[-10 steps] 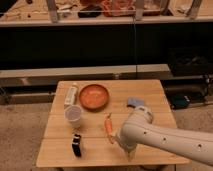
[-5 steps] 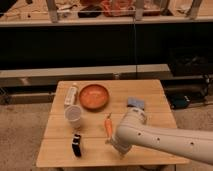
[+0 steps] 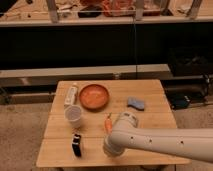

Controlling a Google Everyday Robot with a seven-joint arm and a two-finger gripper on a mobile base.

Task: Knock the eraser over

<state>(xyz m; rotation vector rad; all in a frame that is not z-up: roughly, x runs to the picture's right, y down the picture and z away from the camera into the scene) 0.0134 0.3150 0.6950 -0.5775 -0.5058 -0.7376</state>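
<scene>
Eraser [image 3: 77, 145] stands upright at the counter's [image 3: 150, 117] front, near the tool [image 3: 112, 148] but apart. I cannot tell if the tool is wide or narrow. One eraser, one cup [image 3: 74, 115], one bowl [image 3: 94, 96], one sponge [image 3: 135, 103].

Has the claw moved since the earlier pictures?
Yes. The claw, low over the front of the table, has shifted left, closer to the upright eraser, which has not moved.

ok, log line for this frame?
pincer: low over table front, beside eraser, not touching | eraser: upright, not yet knocked
</scene>
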